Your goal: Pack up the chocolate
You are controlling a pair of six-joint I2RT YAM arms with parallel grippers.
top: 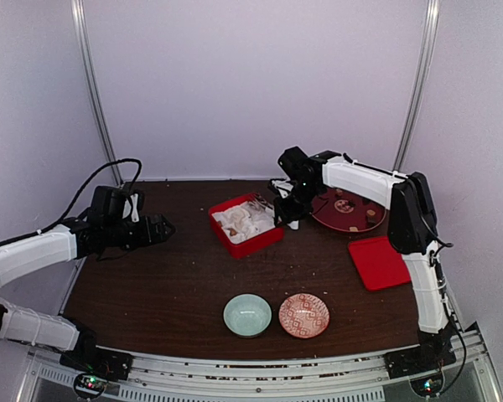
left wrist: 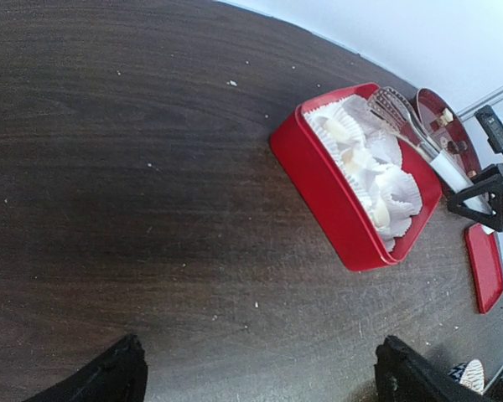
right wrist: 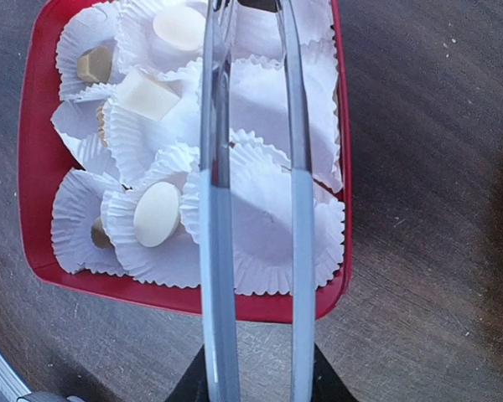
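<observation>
Progress check: roughly half done, I'd say. Left fingers [left wrist: 117,373] hang wide apart over the counter [top: 168,285]. Farther back, several chocolate pieces [right wrist: 157,213] sit in paper cups [right wrist: 260,243] in the red box [right wrist: 32,167], below the tongs [right wrist: 216,251] that the right fingers [right wrist: 327,387] clamp. A few wait on the far plate [top: 339,223].

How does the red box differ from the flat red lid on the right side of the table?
The red box has raised walls; the red lid lies flat. The box holds white paper cups with chocolate pieces; the lid carries nothing. The box sits under the tongs; the lid lies apart, further right. Both are bright red and rectangular.
</observation>
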